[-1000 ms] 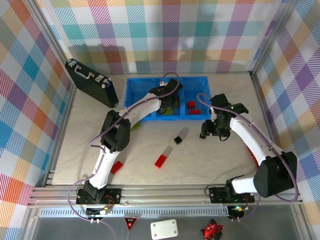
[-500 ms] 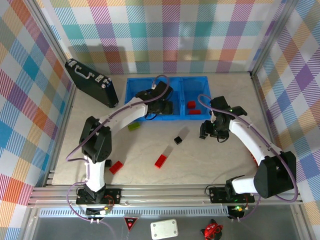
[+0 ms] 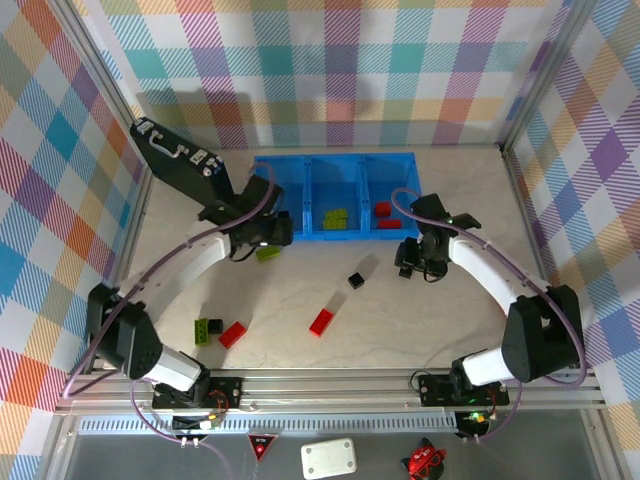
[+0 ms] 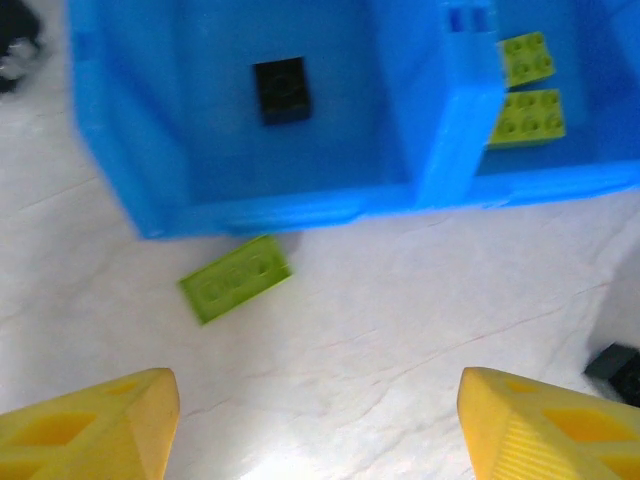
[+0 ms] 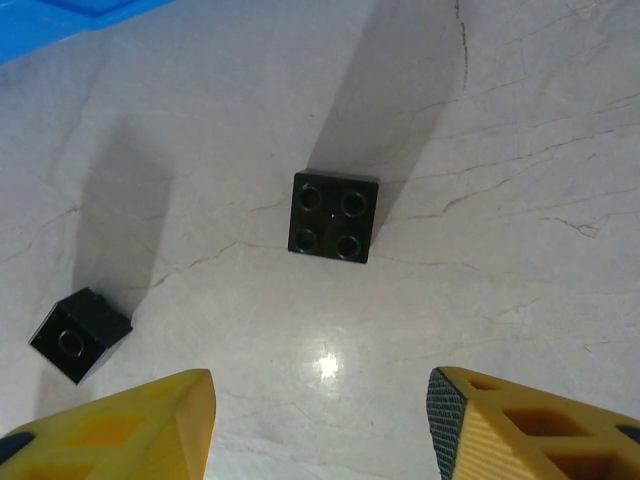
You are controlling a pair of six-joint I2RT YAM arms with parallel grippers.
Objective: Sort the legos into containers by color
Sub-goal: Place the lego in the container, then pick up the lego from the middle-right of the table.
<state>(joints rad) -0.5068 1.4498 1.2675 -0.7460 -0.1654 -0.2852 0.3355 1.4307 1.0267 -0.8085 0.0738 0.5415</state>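
Note:
The blue tray (image 3: 300,236) of containers lies at the back. Its left compartment holds a black lego (image 4: 281,90), the middle one two lime legos (image 3: 335,217), the right one red legos (image 3: 385,214). A lime lego (image 4: 235,278) lies on the table just in front of the tray wall (image 4: 270,212). My left gripper (image 3: 274,231) hovers beside it, open and empty. My right gripper (image 3: 414,262) is open over the table, a square black lego (image 5: 335,215) just ahead of its fingertips and a smaller black lego (image 5: 78,335) to the left. A red lego (image 3: 233,334) and a lime-and-black pair (image 3: 208,328) lie near left.
A black case (image 3: 180,165) with silver latches leans at the back left, close to the tray's end. A red lego lies mid-table. Plaid walls enclose the table on three sides.
My left arm has swung out of the middle compartment, leftward and nearer, to the table in front of the tray, uncovering the legos at the near left. The right gripper has barely shifted.

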